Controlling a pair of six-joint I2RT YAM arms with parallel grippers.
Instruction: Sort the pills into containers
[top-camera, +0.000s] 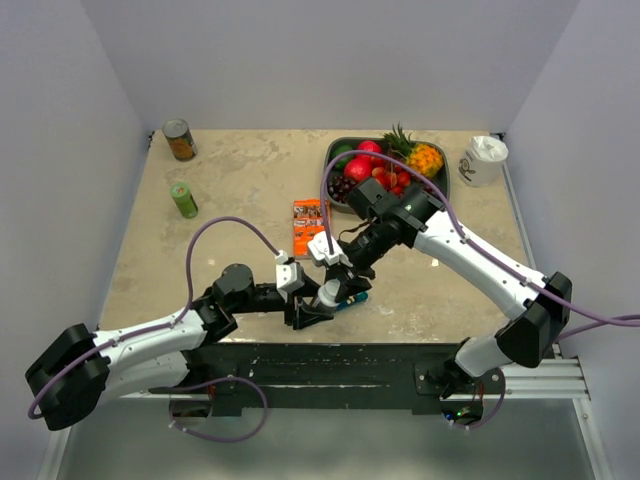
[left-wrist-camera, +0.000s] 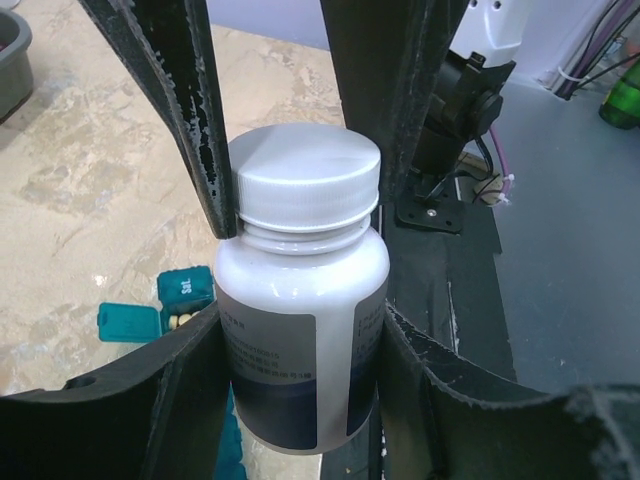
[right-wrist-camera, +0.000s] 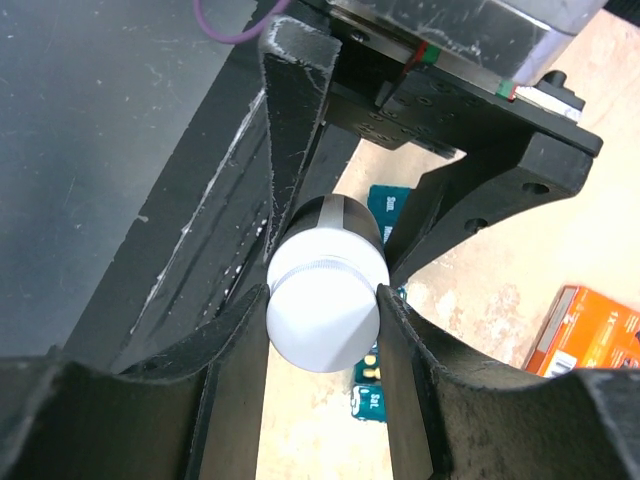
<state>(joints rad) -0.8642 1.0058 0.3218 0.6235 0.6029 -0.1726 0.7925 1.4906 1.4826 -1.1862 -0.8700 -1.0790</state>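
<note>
A small white bottle (top-camera: 328, 293) with a blue-purple label hangs between both grippers above the table's near edge. My left gripper (top-camera: 308, 310) is shut on its body (left-wrist-camera: 300, 330). My right gripper (top-camera: 338, 280) is shut on its white cap (right-wrist-camera: 325, 315); one of its fingers (left-wrist-camera: 200, 130) shows at the cap in the left wrist view. The cap is on. The teal pill organiser (top-camera: 353, 297) lies just beneath, with an open end compartment marked "Sat." (left-wrist-camera: 185, 287). Tiny yellow pills (left-wrist-camera: 180, 321) lie in it and also show in the right wrist view (right-wrist-camera: 370, 372).
A flat orange box (top-camera: 308, 226) lies behind the grippers. A dark tray (top-camera: 334, 150) of fruit stands at the back right, with a white mug (top-camera: 483, 160) beside it. A can (top-camera: 180, 140) and a green bottle (top-camera: 184, 199) stand at the back left. The black arm base (top-camera: 330, 365) runs along the near edge.
</note>
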